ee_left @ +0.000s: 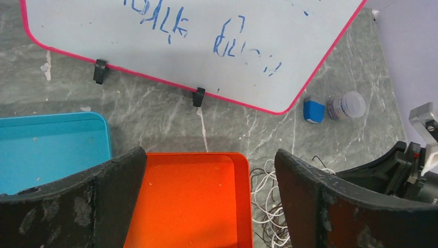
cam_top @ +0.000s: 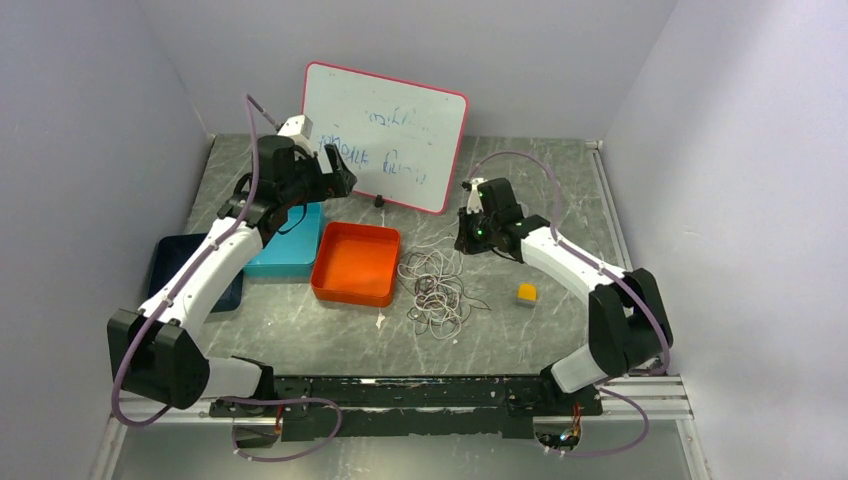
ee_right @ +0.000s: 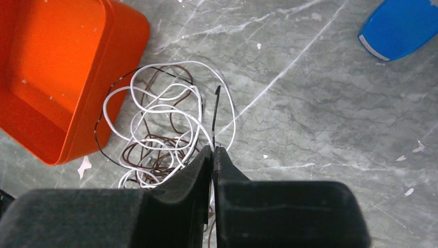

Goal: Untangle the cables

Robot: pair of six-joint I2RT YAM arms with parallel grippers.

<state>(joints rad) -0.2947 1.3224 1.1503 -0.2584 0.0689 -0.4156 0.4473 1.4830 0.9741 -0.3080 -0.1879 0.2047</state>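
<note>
The cables (cam_top: 435, 290) lie in a loose curly heap of white, dark brown and black wires on the grey table, just right of the orange tray (cam_top: 355, 262). My right gripper (ee_right: 213, 149) hangs at the heap's far right side, shut on a thin black cable (ee_right: 215, 116) whose free end sticks out past the fingertips. White and brown loops (ee_right: 160, 124) spread to the left of those fingertips. My left gripper (ee_left: 209, 152) is held high over the orange tray's (ee_left: 191, 201) far edge, wide open with nothing in it. Some cables (ee_left: 266, 199) show beside its right finger (ee_left: 304, 191).
A whiteboard (cam_top: 385, 135) leans at the back. A teal tray (cam_top: 290, 245) and a dark blue tray (cam_top: 185, 265) sit left of the orange one. A small yellow block (cam_top: 526, 293) lies right of the heap. A small blue block (ee_left: 313, 110) and a jar (ee_left: 347, 105) stand by the whiteboard.
</note>
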